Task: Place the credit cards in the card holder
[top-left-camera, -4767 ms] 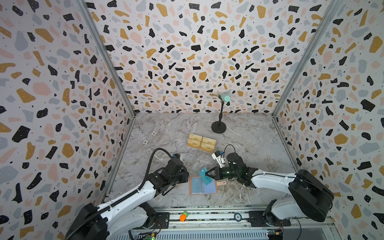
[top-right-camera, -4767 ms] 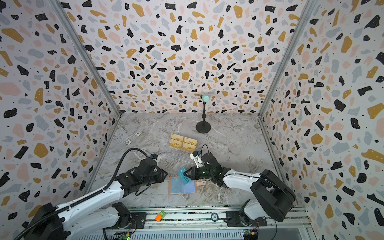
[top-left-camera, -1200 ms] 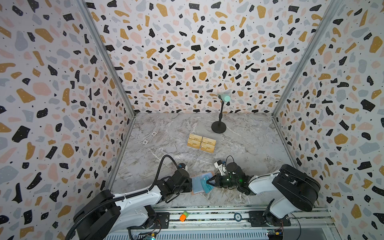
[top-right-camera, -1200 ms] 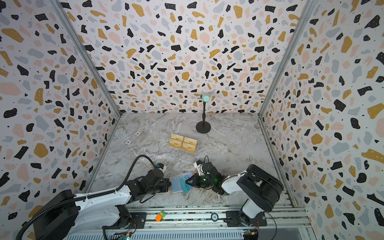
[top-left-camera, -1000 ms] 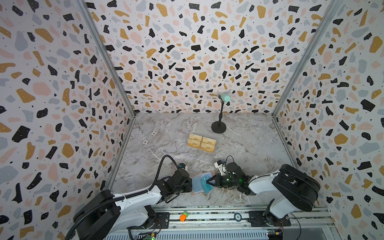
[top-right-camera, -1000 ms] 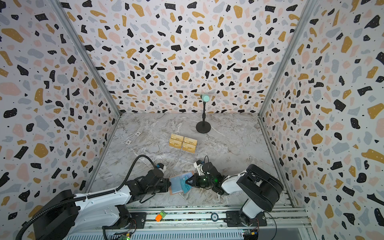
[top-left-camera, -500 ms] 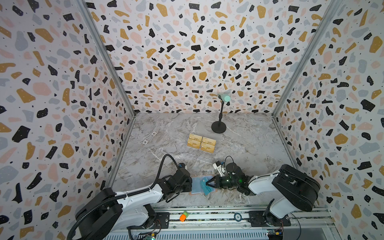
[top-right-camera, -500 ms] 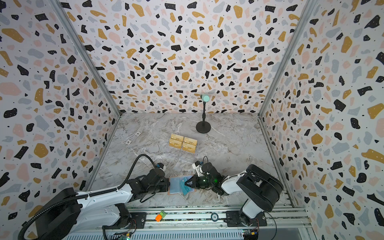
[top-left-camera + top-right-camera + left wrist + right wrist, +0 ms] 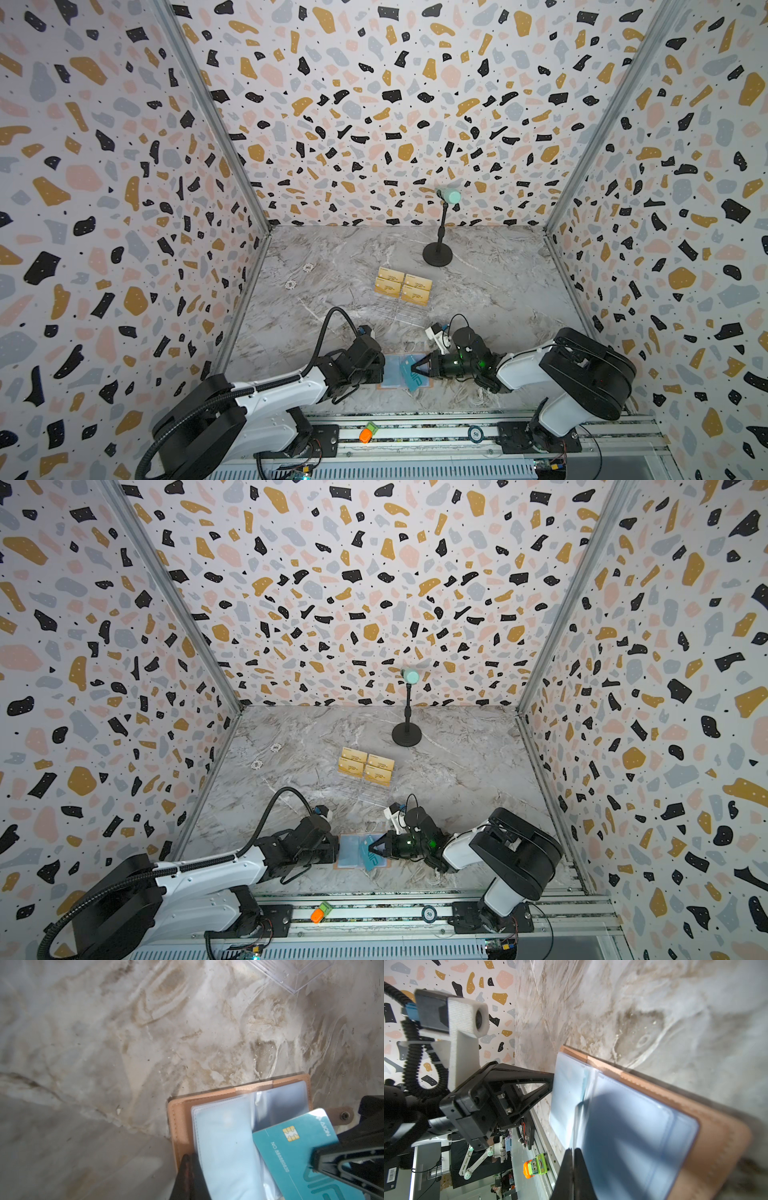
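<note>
One card holder (image 9: 388, 370), one teal VIP card (image 9: 415, 379), four gold cards (image 9: 403, 286).
The right tool (image 9: 412, 368) grips the teal VIP card over the open holder's sleeves; the left tool (image 9: 381, 368), closed, touches the sleeve edge.

The place is a robot test cell inside a laboratory; three upright panels printed with black, ochre, pink and grey terrazzo flecks (image 9: 374, 104) box in a grey marble-look tabletop (image 9: 498, 282), joined by bare aluminium corner profiles (image 9: 216, 124); a white-and-black left arm (image 9: 270, 395) and a matching right arm (image 9: 582, 374) sit on a slotted aluminium rail (image 9: 415, 440) along the open front; past that rail, the right wrist view shows a dim workroom (image 9: 436, 1167) holding a white linkage with green joints (image 9: 475, 1159).
</note>
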You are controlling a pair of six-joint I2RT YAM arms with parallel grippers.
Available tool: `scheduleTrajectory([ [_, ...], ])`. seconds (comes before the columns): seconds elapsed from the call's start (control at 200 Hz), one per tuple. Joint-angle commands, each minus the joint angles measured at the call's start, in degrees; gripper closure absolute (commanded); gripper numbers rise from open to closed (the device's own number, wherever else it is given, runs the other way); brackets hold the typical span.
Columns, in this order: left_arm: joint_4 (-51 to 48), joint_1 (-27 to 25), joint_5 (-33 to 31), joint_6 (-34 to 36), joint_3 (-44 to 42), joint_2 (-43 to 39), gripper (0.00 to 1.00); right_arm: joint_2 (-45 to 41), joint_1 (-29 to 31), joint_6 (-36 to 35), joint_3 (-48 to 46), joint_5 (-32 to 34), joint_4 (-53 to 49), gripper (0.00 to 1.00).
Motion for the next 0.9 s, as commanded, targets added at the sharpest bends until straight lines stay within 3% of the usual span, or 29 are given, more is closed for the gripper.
scheduleTrajectory([
  [0.0,0.1,-0.3,0.8,0.4,-0.2,0.0,1.0,-2.6,0.6,-1.5,1.0,0.3,-0.3,1.0],
  [0.27,0.4,-0.3,1.0,0.4,0.0,0.1,1.0,-1.8,0.4,-0.9,0.9,0.6,-0.9,1.0],
  [0.571,0.4,-0.3,1.2,0.2,0.0,-0.2,1.0,-10.2,0.3,-3.3,0.3,7.2,-8.9,1.0],
  [0.896,0.5,-0.3,1.1,0.1,0.1,-0.2,1.0,-4.4,0.3,-3.4,1.8,4.1,-6.9,1.0],
])
